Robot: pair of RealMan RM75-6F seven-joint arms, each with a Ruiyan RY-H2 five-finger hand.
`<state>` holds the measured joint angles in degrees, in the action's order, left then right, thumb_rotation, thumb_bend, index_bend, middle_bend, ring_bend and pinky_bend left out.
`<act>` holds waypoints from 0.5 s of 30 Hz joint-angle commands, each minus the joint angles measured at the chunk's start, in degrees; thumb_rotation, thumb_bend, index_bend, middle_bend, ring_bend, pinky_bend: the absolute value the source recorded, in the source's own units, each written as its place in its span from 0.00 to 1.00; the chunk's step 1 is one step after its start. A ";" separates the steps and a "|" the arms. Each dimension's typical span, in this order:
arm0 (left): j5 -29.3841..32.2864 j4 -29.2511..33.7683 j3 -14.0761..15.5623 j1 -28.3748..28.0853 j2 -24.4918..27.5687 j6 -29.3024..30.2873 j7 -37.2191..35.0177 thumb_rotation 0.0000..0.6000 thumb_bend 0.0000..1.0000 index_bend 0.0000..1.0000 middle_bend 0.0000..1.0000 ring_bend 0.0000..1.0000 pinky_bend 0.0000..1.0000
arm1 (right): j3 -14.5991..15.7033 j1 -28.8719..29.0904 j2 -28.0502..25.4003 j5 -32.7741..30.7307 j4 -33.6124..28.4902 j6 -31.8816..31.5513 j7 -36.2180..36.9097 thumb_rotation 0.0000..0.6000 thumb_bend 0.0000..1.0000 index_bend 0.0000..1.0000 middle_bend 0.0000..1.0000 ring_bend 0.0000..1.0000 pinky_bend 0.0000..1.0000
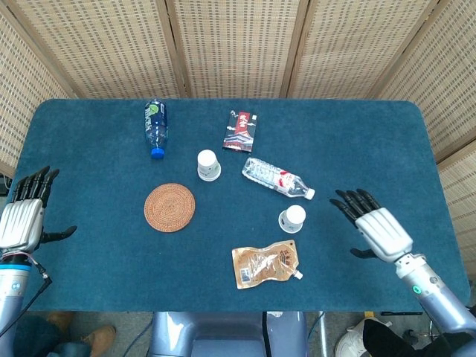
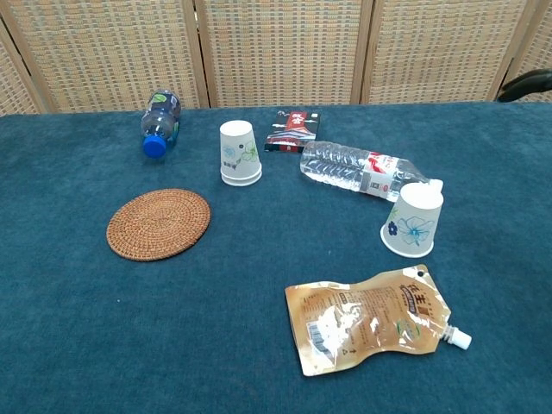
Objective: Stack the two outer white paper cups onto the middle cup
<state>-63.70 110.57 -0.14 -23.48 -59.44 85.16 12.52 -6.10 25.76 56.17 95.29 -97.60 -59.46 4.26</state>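
Left hand: the silver robot left hand (image 1: 21, 220) with black fingers is at the left edge of the blue cloth-covered table (image 1: 97, 275); its fingers are spread apart and it holds nothing.
Right hand: the silver robot right hand (image 1: 376, 227) is over the right part of the table, fingers spread and empty, near the single cup but apart from it.
Stacked cups: the white paper cups with a green print, stacked upside down (image 2: 238, 153), stand near the table centre, between the blue-capped bottle and the black and red packet; a second rim shows at the base.
Single cup: the white paper cup with a blue flower print (image 2: 412, 221) also stands upside down, touching or just beside the cap end of the clear bottle; I cannot tell which.
Clear bottle: the clear plastic bottle with a red label (image 2: 362, 173) lies on its side.
Blue bottle: the plastic bottle with a blue cap (image 2: 159, 122) lies at the far left.
Packet: the black and red packet (image 2: 292, 129) lies flat.
Coaster: the round woven brown coaster (image 2: 159, 223) is in front of the stacked cups.
Pouch: the brown spouted pouch (image 2: 370, 317) lies nearest to the camera.
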 commanded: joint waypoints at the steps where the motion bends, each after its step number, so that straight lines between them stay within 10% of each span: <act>1: -2.01 0.16 0.19 1.60 0.11 1.27 0.65 1.00 0.00 0.00 0.00 0.00 0.00 | -1.62 6.72 2.11 -1.91 -2.06 8.86 -2.48 1.00 0.00 0.13 0.04 0.00 0.01; 15: -3.66 -0.77 -1.56 4.30 1.10 -0.92 -0.94 1.00 0.00 0.00 0.00 0.00 0.00 | -4.37 17.08 12.22 -16.66 3.66 20.66 -14.48 1.00 0.04 0.17 0.13 0.09 0.10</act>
<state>-67.32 109.87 -1.61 -19.26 -58.38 84.32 11.66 -10.33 42.07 67.41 79.77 -94.90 -39.68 -9.16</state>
